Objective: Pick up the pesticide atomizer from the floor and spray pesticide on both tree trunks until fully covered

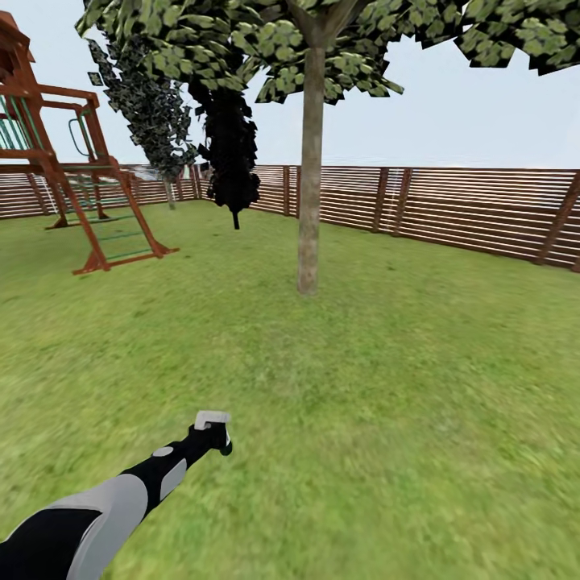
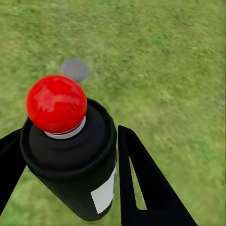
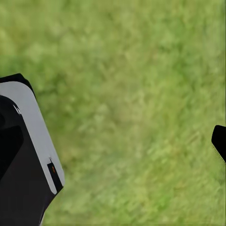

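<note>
The left gripper (image 2: 70, 165) is clamped on the pesticide atomizer (image 2: 75, 160), its two black fingers (image 2: 146, 183) pressed against either side of the dark cylindrical body. In the left wrist view the can stands between them with its red round button on top and a small white label on its side, and below it lies the grass (image 2: 165, 61) with a small grey round patch just past the red button. In the head view the left arm reaches forward and low over the lawn, and a light grey part (image 1: 212, 420) shows at the arm's tip, held above the grass. The right gripper (image 3: 221, 141) shows as just a dark fingertip at the edge of the right wrist view, so whether it is wide or narrow cannot be told; a black and grey part of the robot (image 3: 23, 160) sits on the other side, over grass. Ahead of the left arm, well apart, stands a tree trunk (image 1: 310, 169) with mottled grey-brown bark under a broad green canopy. Behind it runs the brown slat fence (image 1: 451, 205). A dark narrow tree (image 1: 232, 149) stands near the fence, and a wooden playset (image 1: 72, 177) is on the left.
</note>
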`<state>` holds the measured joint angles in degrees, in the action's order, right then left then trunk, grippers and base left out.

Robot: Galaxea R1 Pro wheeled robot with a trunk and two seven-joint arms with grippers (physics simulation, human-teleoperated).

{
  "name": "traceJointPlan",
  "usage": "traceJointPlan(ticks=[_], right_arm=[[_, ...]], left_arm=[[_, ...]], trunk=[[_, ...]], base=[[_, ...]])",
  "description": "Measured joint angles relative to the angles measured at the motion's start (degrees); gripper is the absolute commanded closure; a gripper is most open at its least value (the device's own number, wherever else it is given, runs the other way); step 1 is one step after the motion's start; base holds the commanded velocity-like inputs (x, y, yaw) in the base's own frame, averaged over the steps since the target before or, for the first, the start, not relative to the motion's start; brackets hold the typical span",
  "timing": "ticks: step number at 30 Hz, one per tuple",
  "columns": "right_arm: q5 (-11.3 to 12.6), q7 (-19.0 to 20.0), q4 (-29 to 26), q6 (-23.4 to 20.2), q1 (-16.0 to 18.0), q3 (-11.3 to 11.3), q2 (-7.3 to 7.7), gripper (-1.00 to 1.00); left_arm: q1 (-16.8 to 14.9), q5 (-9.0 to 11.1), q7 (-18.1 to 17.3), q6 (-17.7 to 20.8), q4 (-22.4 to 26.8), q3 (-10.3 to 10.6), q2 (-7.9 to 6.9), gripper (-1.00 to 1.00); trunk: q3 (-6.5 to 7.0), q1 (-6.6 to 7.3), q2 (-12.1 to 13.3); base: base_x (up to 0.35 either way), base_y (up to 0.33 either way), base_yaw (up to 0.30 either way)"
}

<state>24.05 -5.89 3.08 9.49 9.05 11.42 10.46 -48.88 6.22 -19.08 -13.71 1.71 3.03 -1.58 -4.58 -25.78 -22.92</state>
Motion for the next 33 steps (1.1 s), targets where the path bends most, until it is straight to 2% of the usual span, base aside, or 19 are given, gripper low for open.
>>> traceJointPlan(ticks=[33], right_arm=[[0.0, 0.0, 0.0, 0.0, 0.0, 0.0, 0.00, -1.00]], left_arm=[[0.0, 0.0, 0.0, 0.0, -0.1, 0.0, 0.00, 1.00]], trunk=[[0.00, 0.00, 0.0]], base=[[0.341, -0.136, 0.000]])
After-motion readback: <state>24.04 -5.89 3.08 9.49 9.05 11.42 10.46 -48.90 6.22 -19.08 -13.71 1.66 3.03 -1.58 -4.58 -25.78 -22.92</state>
